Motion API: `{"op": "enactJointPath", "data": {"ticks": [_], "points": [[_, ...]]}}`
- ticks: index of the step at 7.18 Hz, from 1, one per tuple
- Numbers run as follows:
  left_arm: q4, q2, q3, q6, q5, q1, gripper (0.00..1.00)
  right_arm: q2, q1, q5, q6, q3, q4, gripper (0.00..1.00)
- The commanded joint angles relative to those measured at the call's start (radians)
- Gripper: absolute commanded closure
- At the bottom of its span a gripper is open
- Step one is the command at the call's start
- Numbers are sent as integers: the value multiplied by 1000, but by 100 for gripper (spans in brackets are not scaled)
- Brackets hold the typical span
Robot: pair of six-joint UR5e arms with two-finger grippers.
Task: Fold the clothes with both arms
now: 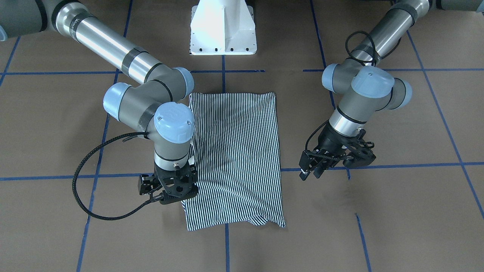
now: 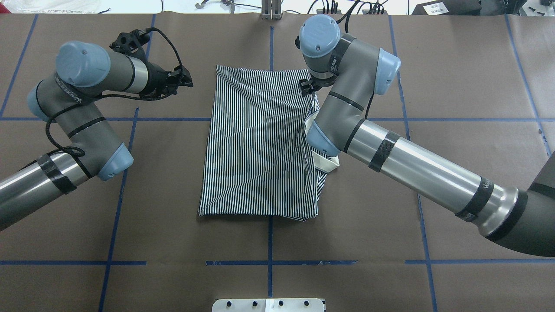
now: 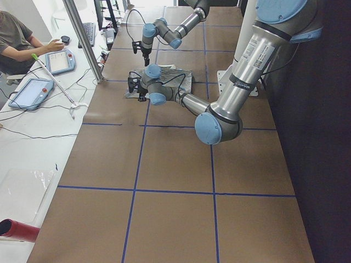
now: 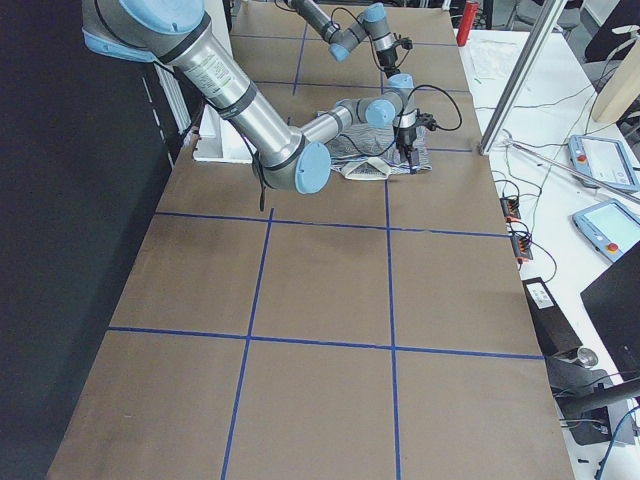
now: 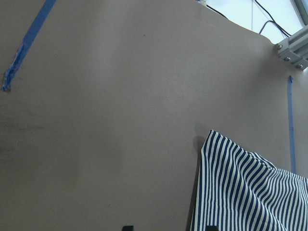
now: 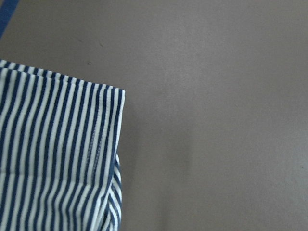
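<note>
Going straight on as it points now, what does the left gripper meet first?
The left gripper would probably meet the brown paper-covered table, just beside the navy-and-white striped shirt's corner; depth is unclear.

One striped shirt [image 2: 260,147], two arms [image 2: 82,125] [image 2: 412,162], two pincers (left pincer [image 1: 312,172], right pincer [image 1: 170,193]), one white pedestal [image 1: 223,26].

The brown paper-covered table [image 1: 378,226], gridded with blue tape lines [image 1: 416,165], carried a folded striped polo shirt [image 1: 238,151] lying flat. One shirt edge lay under the right gripper's [image 1: 170,192] jaws. Bare paper lay under the left gripper's [image 1: 314,168] jaws, beside the shirt. A white pedestal base [image 1: 223,30] stood well away from both.
</note>
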Motion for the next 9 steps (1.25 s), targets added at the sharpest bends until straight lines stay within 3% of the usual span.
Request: {"op": "enactJointPath", "data": {"ticks": [1, 3, 5, 6, 7, 9], "points": [[3, 0, -9, -1, -2, 0, 41, -56, -23, 24, 122, 111, 0, 0], [3, 0, -10, 0, -4, 0, 41, -120, -76, 23, 234, 217, -1, 0], [6, 0, -34, -1, -5, 0, 41, -300, -168, 17, 448, 489, 0, 0], [6, 0, -37, -1, -5, 0, 41, -362, -248, -56, 650, 601, 0, 0], [6, 0, -37, -1, -5, 0, 41, -370, -340, -171, 857, 622, 6, 1], [6, 1, -46, -1, -4, 0, 41, -370, -388, -203, 1194, 629, 11, 11]]}}
